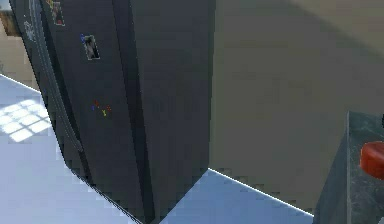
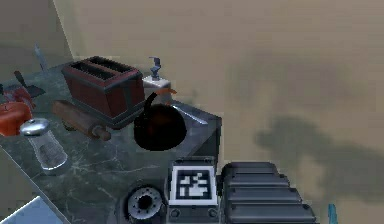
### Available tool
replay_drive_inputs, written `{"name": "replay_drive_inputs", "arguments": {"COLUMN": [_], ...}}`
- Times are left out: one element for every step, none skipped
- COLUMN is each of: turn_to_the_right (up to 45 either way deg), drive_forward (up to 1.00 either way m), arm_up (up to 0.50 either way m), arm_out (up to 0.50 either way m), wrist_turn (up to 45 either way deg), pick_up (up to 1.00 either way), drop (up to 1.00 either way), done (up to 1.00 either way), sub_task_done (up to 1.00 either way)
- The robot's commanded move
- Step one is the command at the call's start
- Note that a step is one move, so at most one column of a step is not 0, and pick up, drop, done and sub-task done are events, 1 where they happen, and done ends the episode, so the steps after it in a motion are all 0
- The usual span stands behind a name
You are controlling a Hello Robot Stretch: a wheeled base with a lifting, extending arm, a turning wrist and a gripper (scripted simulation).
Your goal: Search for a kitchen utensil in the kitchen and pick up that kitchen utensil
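On the dark stone counter [image 2: 90, 165] stand a dark red toaster [image 2: 100, 85], a black kettle [image 2: 160, 125] and a glass shaker with a metal cap [image 2: 45, 145]. A brown wooden roller-like thing [image 2: 82, 117] lies in front of the toaster. Small dark utensil-like shapes [image 2: 25, 80] lie at the counter's far left, too small to name. The arm's white marked square [image 2: 193, 185] shows at the bottom. Left of it is the gripper's dark round body [image 2: 146, 204], low over the counter. Its far end cannot be made out, so I cannot tell whether it holds anything.
A tall dark fridge [image 1: 120, 100] fills the forward view's left, with pale floor [image 1: 40, 180] in front. A counter corner [image 1: 355, 170] with a red thing [image 1: 373, 158] is at its right edge. A red object [image 2: 10, 115] and a small white bottle [image 2: 155, 75] also stand on the counter.
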Motion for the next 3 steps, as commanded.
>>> {"name": "replay_drive_inputs", "arguments": {"turn_to_the_right": [0.0, 0.0, 0.0], "drive_forward": [0.00, 0.00, 0.00], "arm_up": [0.00, 0.00, 0.00], "arm_out": [0.24, 0.00, 0.00], "wrist_turn": [0.0, 45.0, 45.0], "pick_up": [0.00, 0.00, 0.00], "drop": [0.00, 0.00, 0.00], "done": [0.00, 0.00, 0.00], "sub_task_done": [0.00, 0.00, 0.00]}}
